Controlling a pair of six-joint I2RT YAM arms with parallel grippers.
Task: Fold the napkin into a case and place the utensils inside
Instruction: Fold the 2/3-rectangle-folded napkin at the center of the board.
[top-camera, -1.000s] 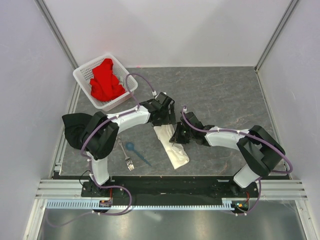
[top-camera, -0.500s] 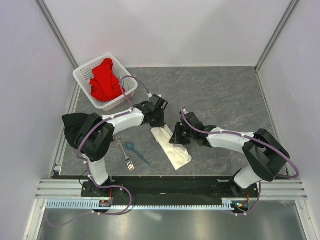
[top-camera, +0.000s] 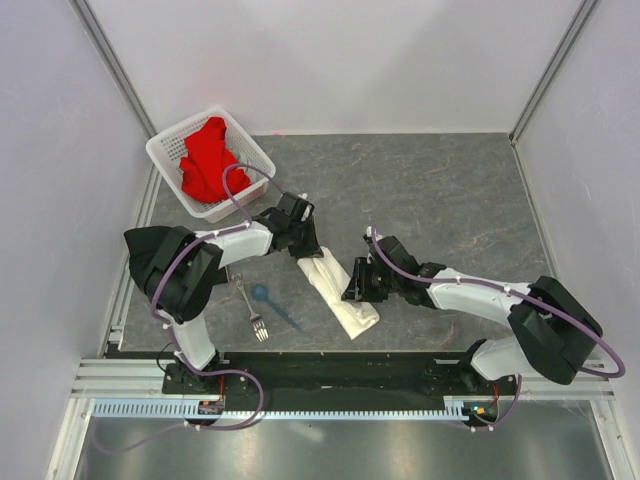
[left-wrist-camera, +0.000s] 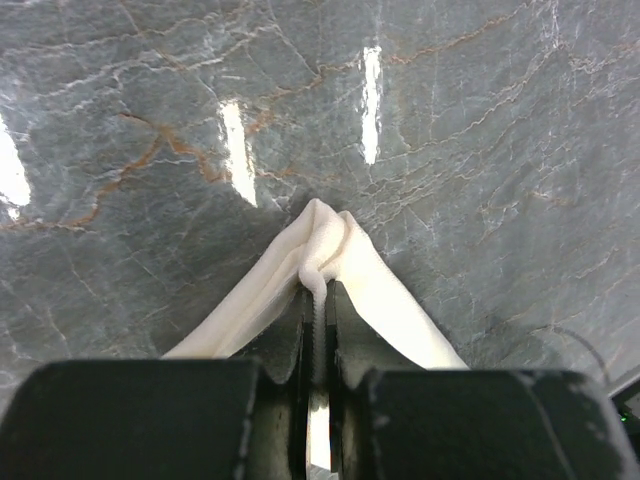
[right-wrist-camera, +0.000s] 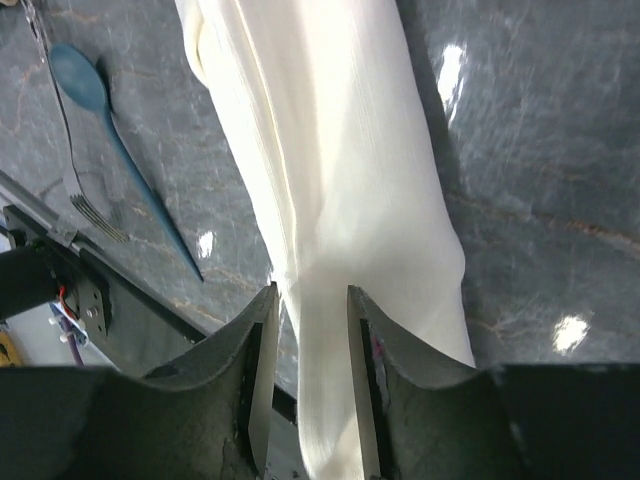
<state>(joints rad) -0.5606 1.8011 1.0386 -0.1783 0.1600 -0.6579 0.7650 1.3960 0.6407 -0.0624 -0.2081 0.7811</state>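
The napkin lies as a narrow cream-white folded strip on the grey table, running from far left to near right. My left gripper is shut on the strip's far end, and a pinch of cloth bulges out just past its fingertips. My right gripper stands open over the strip's near half, its fingers either side of a fold of cloth. To the left of the strip lie the silver fork and the blue spoon. Both also show in the right wrist view: spoon, fork.
A white perforated basket holding a red cloth stands at the far left. A black cloth is draped by the left arm's base. The table's front rail runs just in front of the strip's near end.
My left gripper has shut on the napkin's far end and drawn it left. My right gripper has opened and let go of the cloth, and its arm has shifted right.
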